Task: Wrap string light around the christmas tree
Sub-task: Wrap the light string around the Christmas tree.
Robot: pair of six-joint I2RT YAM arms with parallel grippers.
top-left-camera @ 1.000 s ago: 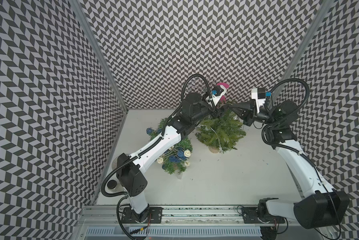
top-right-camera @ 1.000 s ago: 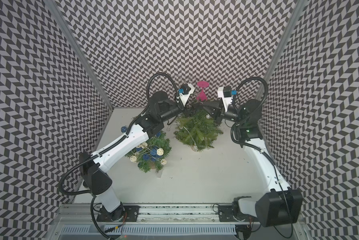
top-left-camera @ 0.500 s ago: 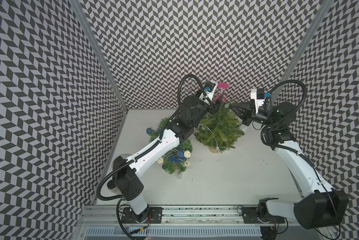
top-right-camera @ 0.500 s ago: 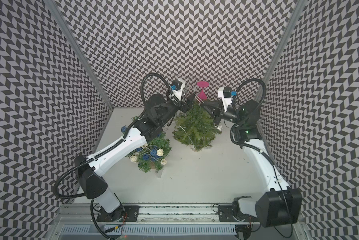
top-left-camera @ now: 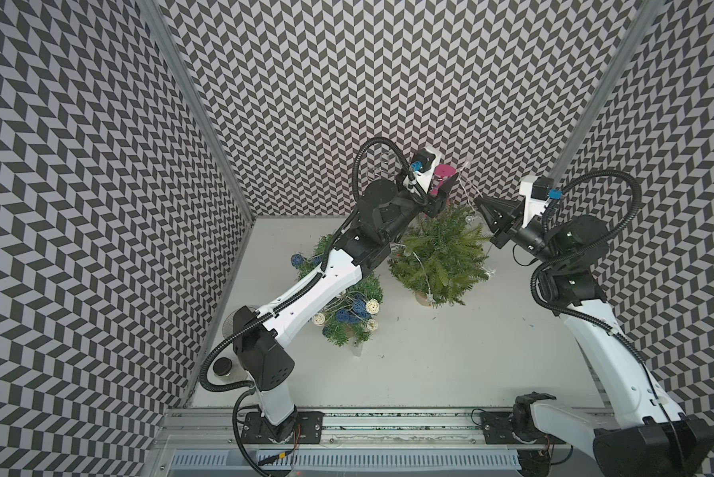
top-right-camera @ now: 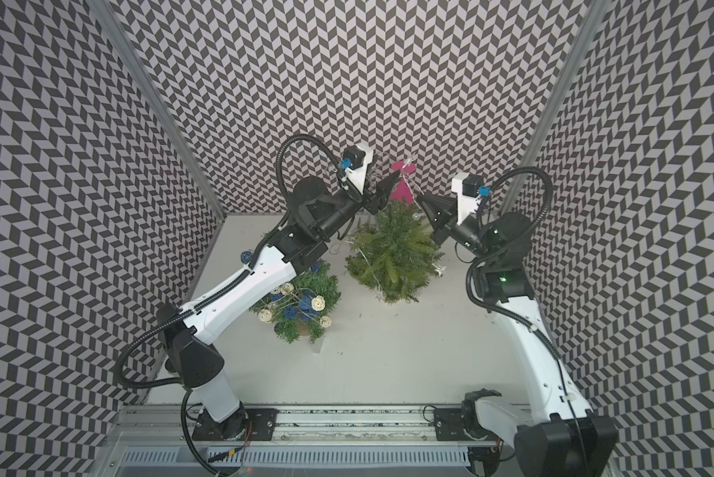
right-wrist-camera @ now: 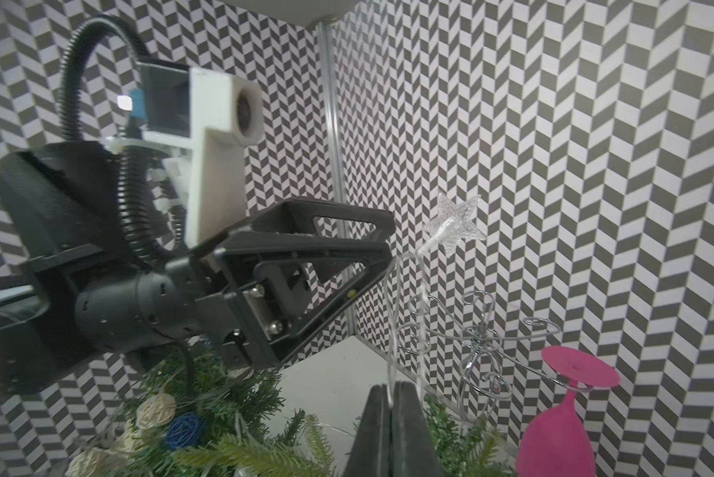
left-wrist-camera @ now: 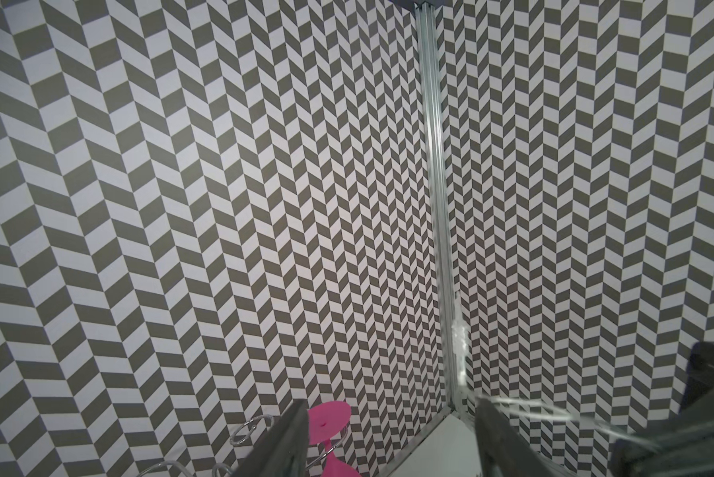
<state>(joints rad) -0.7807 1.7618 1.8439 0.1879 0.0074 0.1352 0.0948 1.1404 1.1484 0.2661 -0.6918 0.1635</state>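
1. The plain christmas tree stands toward the 12 o'clock end of the table, close to the back wall. A second tree hung with ball ornaments sits at its 8 o'clock.
2. Part of the string light is already lying in the branches. The free end rises above the treetop and finishes in a clear star bulb.
3. The right gripper is pinched tight on that clear wire, at roughly 1 o'clock of the tree in both top views.
4. The left gripper is at about 12 o'clock of the tree. Its fingers are partly apart with nothing between them.
5. Here's the bit that matters: the wire runs near upright from the right jaws to the star, and the left fingertips are just beside it, right under the star. From the left wrist, the wire seems to lie at the tip of one finger, outside the gap.
6. My guess is the left, being the free hand and nearer the star end, has to shift sideways to get the wire into the gap. Otherwise it just closes on air.
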